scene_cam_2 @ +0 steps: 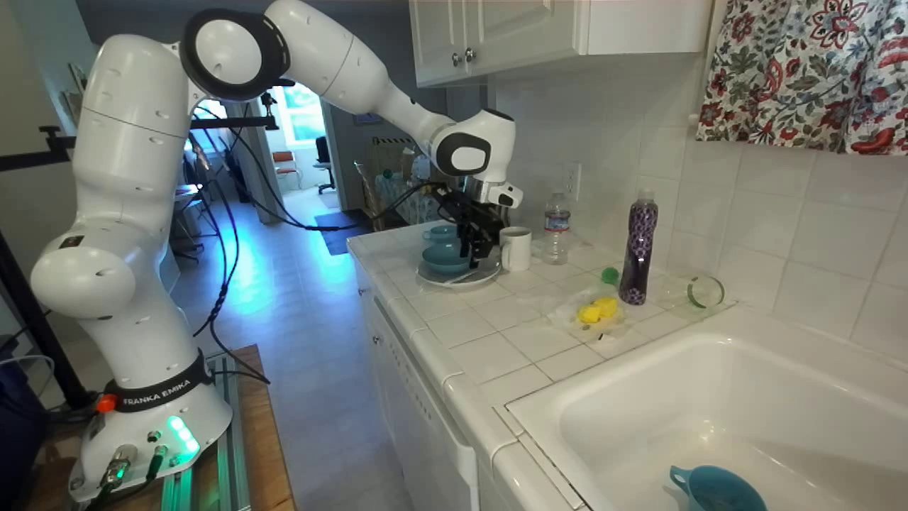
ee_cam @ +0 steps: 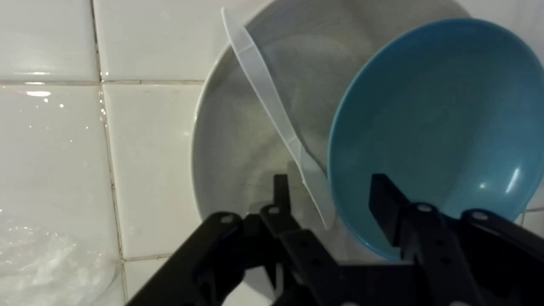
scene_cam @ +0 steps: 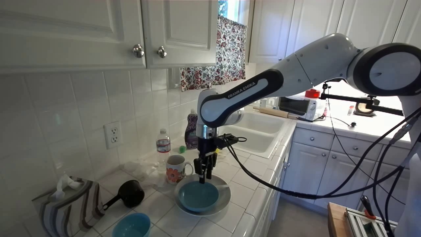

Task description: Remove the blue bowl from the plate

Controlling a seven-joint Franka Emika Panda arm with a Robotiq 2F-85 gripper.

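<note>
- The robot's hand point(ee_cam: 329, 183) has its two black fingers point(ee_cam: 281, 195) spread well apart and is holding nothing.
- In the wrist view, the edge of the blue bowl point(ee_cam: 433, 106) shows in the gap between them. One finger shows over the bowl's inside, the other over the plate point(ee_cam: 229, 170). I cannot tell if a finger touches the bowl.
- The worktop point(ee_cam: 51, 140) is made of flat, shiny white tiles with thin lines between them.
- Crinkly see-through plastic point(ee_cam: 46, 263) lies near eight o'clock in the wrist view.
- The plate is round, smooth and pale grey-white, and its rim goes up a bit.
- A long, thin plastic knife point(ee_cam: 272, 102), white, lies on the plate. One end pokes over the rim between ten and eleven o'clock in the wrist view; the other end is right by the bowl.
- In an exterior view, a white mug point(scene_cam: 176, 168) with an orange flower stands just beside the plate, between ten and eleven o'clock.
- The blue bowl sits on the plate in both exterior views. In the wrist view it is toward three o'clock.
- It is wide, smooth and soft teal blue, with bright shiny spots inside between four and five o'clock.
</note>
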